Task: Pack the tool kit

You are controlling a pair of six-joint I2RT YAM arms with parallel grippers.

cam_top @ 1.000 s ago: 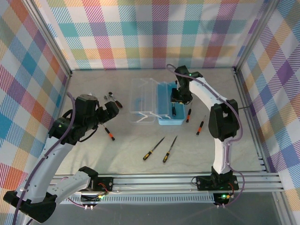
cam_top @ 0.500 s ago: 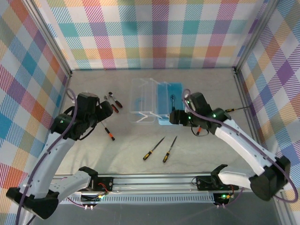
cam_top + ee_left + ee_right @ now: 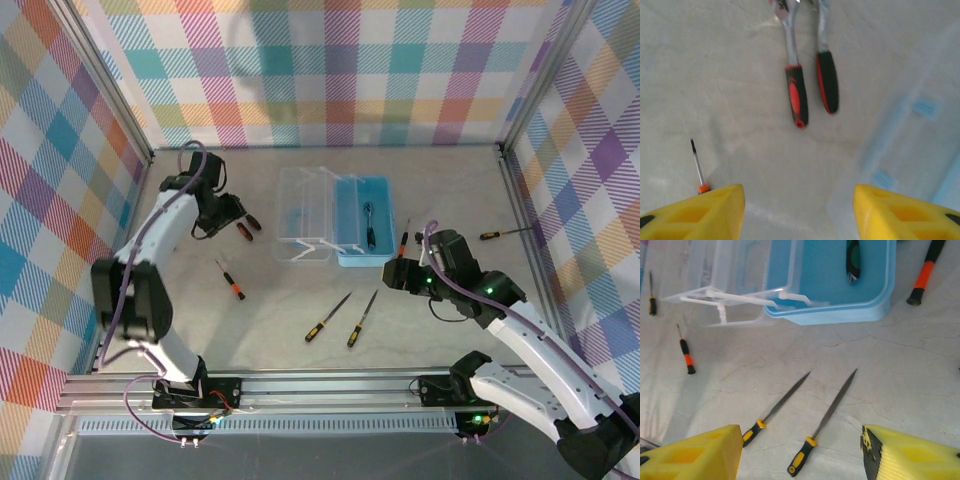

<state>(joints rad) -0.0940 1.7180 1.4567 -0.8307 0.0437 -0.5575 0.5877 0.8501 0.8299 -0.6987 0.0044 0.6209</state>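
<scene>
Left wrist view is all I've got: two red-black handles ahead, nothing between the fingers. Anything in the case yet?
Observer: Yes, one dark-handled tool already lies inside the blue case.
Operator: Where's the other arm?
Observer: The right gripper hovers off the case's near right corner, fingers apart and holding nothing.

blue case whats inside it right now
One dark-handled tool lies on the floor of the blue case; the rest looks bare. The clear lid is swung open, so nothing inside is covered.
</scene>
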